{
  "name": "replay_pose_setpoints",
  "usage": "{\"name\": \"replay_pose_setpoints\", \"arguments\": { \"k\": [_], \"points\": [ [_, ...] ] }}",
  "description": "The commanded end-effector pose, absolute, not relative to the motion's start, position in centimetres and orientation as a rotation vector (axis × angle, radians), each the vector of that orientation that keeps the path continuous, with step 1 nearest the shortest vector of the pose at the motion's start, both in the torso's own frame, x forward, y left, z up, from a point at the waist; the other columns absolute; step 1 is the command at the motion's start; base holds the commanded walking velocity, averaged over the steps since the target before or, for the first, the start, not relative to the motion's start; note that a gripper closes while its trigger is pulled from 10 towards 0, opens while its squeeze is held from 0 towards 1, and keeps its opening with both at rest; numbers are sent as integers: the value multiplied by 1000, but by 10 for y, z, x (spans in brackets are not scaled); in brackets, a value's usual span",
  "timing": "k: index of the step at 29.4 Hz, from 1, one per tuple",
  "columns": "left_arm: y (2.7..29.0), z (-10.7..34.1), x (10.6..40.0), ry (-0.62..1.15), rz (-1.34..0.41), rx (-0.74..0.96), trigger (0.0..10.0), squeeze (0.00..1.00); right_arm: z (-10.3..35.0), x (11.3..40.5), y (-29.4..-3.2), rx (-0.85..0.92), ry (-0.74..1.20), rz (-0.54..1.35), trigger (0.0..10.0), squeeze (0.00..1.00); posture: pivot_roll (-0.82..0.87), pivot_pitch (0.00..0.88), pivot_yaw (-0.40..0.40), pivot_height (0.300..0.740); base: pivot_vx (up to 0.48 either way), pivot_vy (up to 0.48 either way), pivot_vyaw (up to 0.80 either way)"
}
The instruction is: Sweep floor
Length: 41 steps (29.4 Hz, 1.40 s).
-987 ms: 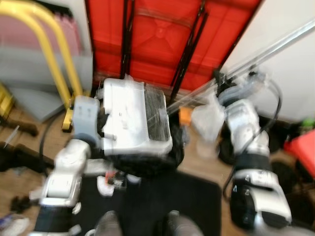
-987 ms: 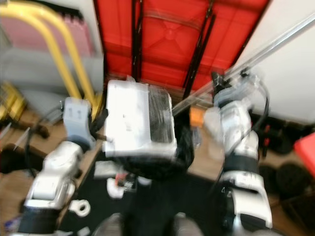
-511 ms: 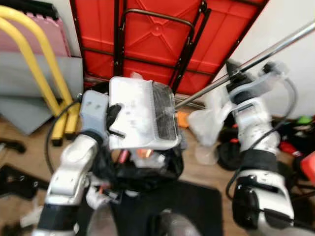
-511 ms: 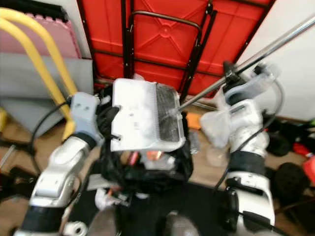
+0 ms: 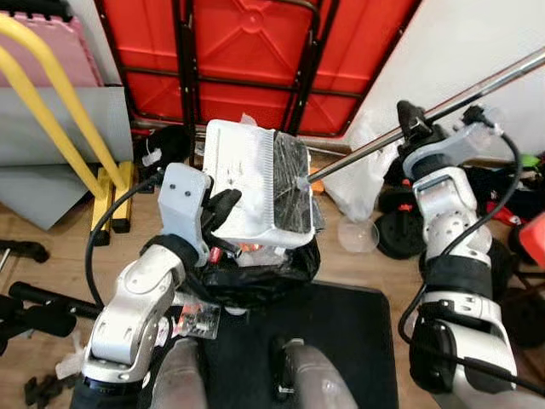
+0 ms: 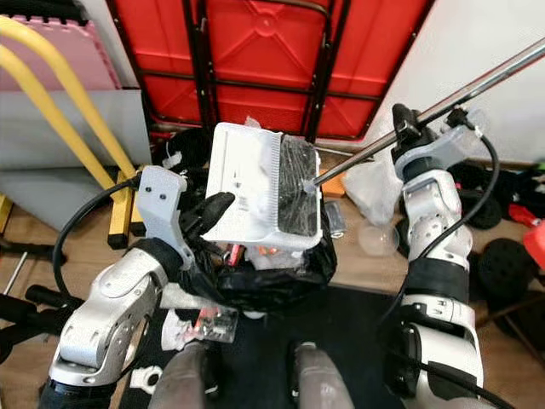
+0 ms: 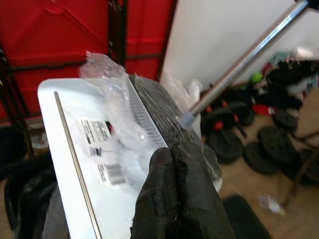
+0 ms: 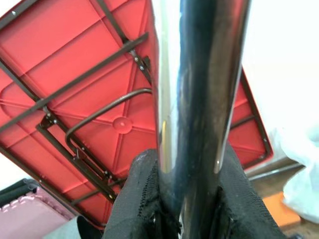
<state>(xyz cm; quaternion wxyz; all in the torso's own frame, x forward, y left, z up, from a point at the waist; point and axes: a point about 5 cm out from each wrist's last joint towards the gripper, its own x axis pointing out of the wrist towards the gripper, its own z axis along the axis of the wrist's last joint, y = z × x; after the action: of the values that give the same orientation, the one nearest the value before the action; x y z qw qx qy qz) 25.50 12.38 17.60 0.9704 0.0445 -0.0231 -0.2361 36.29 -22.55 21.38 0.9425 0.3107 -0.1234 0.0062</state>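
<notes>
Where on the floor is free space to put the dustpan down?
Free: the black mat by the robot's feet, and bare wood left of the yellow frame. Crowded: the bin bag under the dustpan, and the weights on the right.

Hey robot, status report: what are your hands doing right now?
Left gripper shut and empty beside white dustpan, above black trash bag. Right gripper shut on metal broom pole. Weight plates clutter floor at right.
</notes>
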Motion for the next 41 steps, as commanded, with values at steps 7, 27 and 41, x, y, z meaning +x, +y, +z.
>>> {"name": "replay_pose_setpoints", "arguments": {
  "k": [7,27,41],
  "points": [
    [121,176,243,-18,-504,60,10000,0,237,358,-238,654,-357,3,10000,0,-117,365,-134,740,137,0,0],
    [120,176,231,26,-508,68,10000,0,250,362,-240,620,-393,11,10000,0,-108,376,-136,740,69,0,0],
    [117,182,226,24,-536,91,10000,0,291,397,-201,161,-349,69,10000,0,-107,404,-139,740,145,0,0]
  ]
}}
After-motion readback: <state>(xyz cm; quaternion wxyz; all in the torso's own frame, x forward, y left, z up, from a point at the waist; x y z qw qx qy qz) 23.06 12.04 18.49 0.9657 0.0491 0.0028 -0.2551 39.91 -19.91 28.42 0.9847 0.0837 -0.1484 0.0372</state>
